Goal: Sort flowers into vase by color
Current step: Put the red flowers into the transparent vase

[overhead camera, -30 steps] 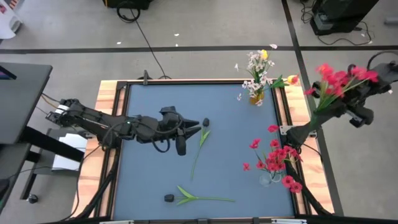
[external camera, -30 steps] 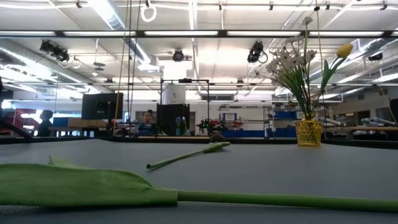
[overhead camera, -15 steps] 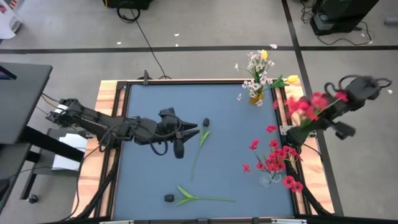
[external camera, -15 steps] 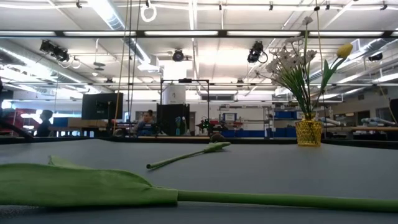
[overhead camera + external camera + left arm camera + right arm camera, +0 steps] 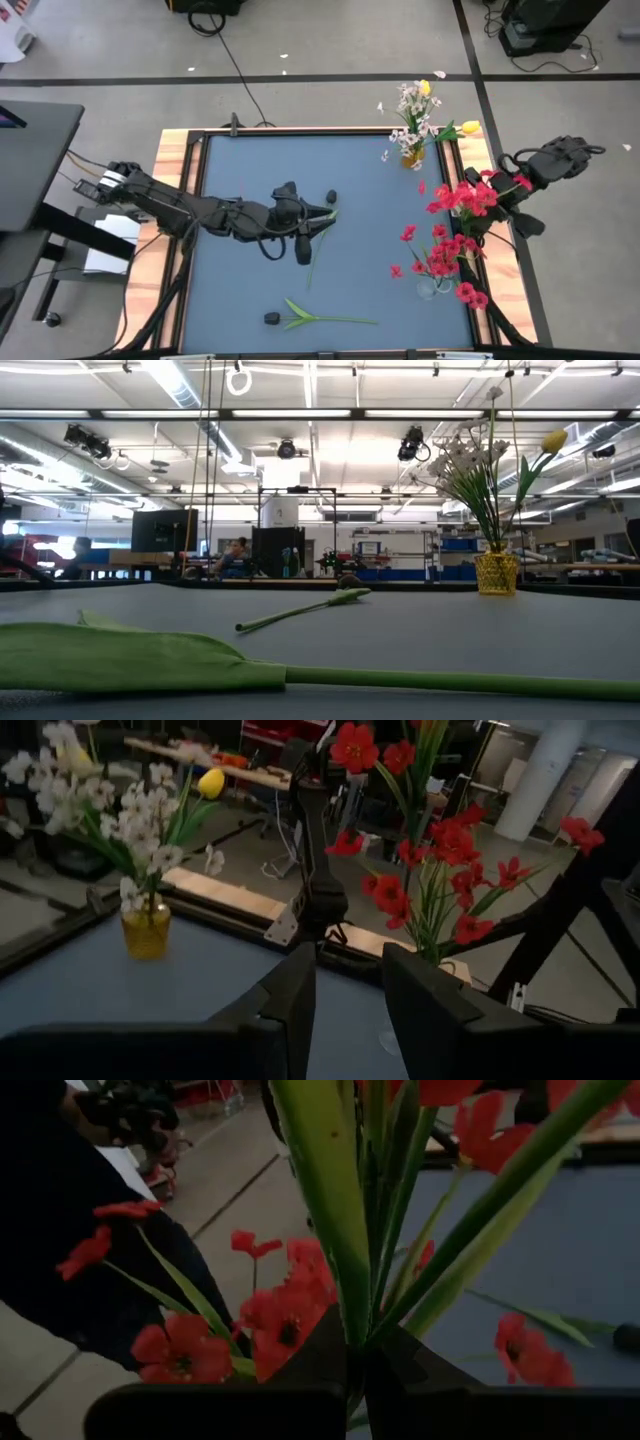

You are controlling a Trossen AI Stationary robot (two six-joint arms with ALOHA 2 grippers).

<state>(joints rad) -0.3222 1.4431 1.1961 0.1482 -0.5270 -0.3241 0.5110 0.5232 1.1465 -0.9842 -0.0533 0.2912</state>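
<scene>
We clamp the right fingers (image 5: 360, 1370) on a red flower bunch (image 5: 465, 197) above the clear vase (image 5: 437, 287), while the left fingers (image 5: 348, 985), apart, hover over the dark-headed flower (image 5: 322, 225) on the counter (image 5: 380, 200).

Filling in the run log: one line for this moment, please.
right hand: shut on red blossom cluster, above clear vase | left hand: open over dark-headed green-stemmed bud on blue table

No legible text, label, brand, number or sign anywhere; background screens and boxes too small to read.
</scene>
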